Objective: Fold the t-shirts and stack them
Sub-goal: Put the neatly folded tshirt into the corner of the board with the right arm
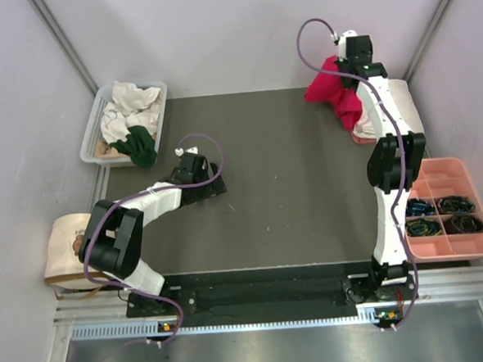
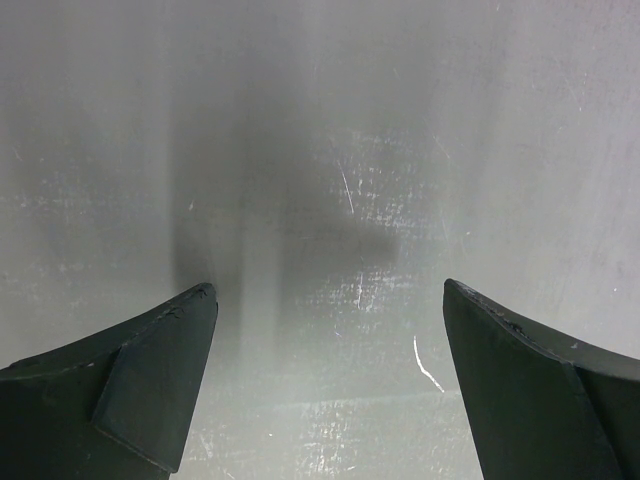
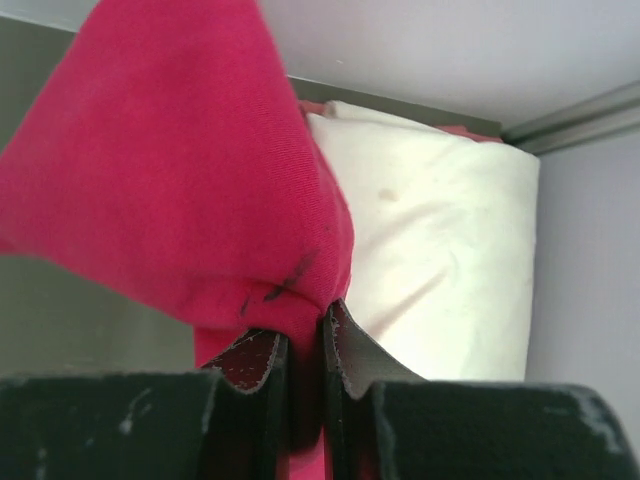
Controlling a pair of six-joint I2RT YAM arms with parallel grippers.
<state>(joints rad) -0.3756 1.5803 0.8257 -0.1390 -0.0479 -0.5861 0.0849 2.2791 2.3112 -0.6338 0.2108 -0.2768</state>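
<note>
Our right end effector (image 3: pixel 305 340) is all but closed, its two fingers pinching a fold of the crimson t-shirt (image 1: pixel 327 85). The shirt hangs bunched at about 1 o'clock on the counter (image 1: pixel 283 187). Just to the right of it lies a folded cream-white shirt (image 3: pixel 440 240) with a salmon-pink edge showing under it, and we take these for the stack.

Our left end effector (image 2: pixel 330 300) is spread wide with nothing between its fingers. It sits low over bare counter at about 9 o'clock.

We judge the step in hand to be laying the crimson shirt on the stack. To do that well, we would lift it clear of the stack so the hanging cloth does not drag the cream shirt askew. We would then carry it over the stack. There the left end effector could take a second corner and draw the cloth taut before it is laid down — a single pinch leaves it crumpled.

At 10 o'clock a clear bin (image 1: pixel 91 141) holds loose white shirts (image 1: pixel 134 97), a dark green shirt (image 1: pixel 139 144) spilling over its near rim, and a tan scrap beneath.

At 4 o'clock a pink divided tray (image 1: pixel 437 167) holds dark tangled items (image 1: pixel 441 226) that we cannot identify.

At 8 o'clock, off the counter's edge, sits a beige bag (image 1: pixel 65 245) — not ours to fold.
</note>
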